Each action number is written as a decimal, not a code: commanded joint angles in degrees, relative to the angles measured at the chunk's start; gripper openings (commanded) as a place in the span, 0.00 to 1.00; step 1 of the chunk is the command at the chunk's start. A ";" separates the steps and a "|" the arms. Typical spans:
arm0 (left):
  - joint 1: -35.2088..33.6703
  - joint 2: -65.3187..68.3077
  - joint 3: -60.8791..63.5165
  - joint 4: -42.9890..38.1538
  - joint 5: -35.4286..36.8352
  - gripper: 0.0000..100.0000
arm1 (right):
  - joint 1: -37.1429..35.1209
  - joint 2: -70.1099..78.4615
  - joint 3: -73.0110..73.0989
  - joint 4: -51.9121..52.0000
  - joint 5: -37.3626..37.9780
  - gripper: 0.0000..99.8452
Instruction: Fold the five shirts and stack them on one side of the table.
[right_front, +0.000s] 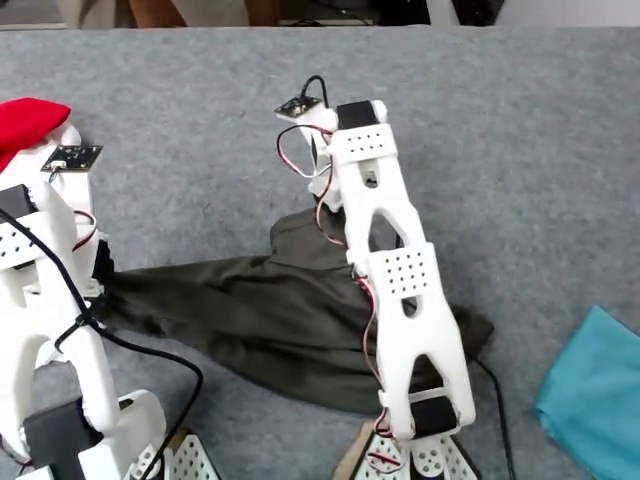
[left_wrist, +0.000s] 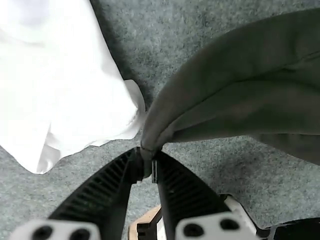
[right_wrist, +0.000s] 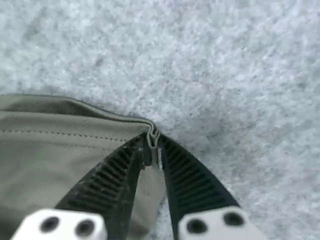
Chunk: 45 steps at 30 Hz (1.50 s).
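Left claw pinching the olive shirt by an edge, right claw clamped on its hem (both closed tight)

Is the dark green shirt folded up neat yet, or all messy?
Messy, not folded. The dark green shirt lies rumpled and stretched across the grey table, with the left gripper and the right gripper each pinching an edge.
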 joint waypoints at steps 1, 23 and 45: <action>0.09 -1.54 1.67 0.09 1.05 0.02 | 0.75 -4.00 -1.19 1.23 -0.18 0.00; 6.59 -1.54 -27.34 -2.99 25.58 0.02 | 14.90 -76.70 -0.75 -1.58 9.58 0.00; 13.54 -1.63 -80.35 6.68 29.10 0.02 | 39.08 -95.96 -0.75 -23.12 18.64 0.01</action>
